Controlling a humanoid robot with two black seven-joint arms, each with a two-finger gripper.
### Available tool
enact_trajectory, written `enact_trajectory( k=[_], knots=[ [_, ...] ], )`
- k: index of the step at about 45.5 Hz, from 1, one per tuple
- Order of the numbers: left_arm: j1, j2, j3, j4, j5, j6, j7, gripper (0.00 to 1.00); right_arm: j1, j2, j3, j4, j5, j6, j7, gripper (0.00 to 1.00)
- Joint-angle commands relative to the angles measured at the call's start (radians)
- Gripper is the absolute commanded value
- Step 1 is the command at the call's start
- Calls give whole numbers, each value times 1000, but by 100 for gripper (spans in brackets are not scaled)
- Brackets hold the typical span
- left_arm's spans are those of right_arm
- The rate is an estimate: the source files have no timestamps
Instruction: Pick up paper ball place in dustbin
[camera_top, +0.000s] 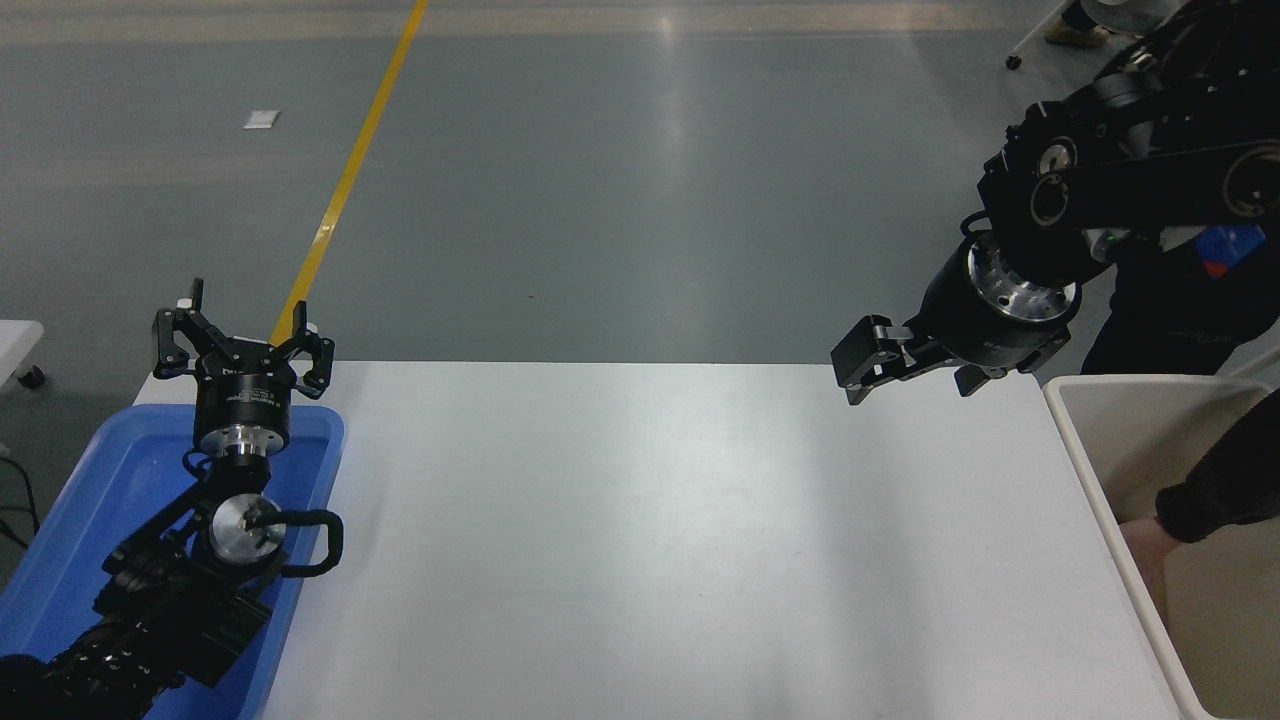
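The paper ball is out of view. The cream-white dustbin (1078, 445) stands at the table's right edge. My right gripper (915, 372) hangs open and empty over the table's far right corner, just left of the dustbin, pointing left and down. My left gripper (243, 318) is parked open over the blue tray at the lower left.
A person's hand (1143, 548) with a dark sleeve (1215, 490) reaches down into the dustbin from the right. The shallow blue tray (320, 470) lies on the table's left edge under the left arm. A person in dark clothes stands behind the right arm.
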Motion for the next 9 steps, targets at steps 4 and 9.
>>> enact_trajectory(
  k=[4, 9],
  knots=[
    [0, 0, 0, 0, 0, 0, 0, 99, 16, 32, -20, 10, 72, 15, 0, 100],
    [0, 0, 0, 0, 0, 0, 0, 99, 15, 32, -25, 10, 73, 15, 0, 100]
  ],
)
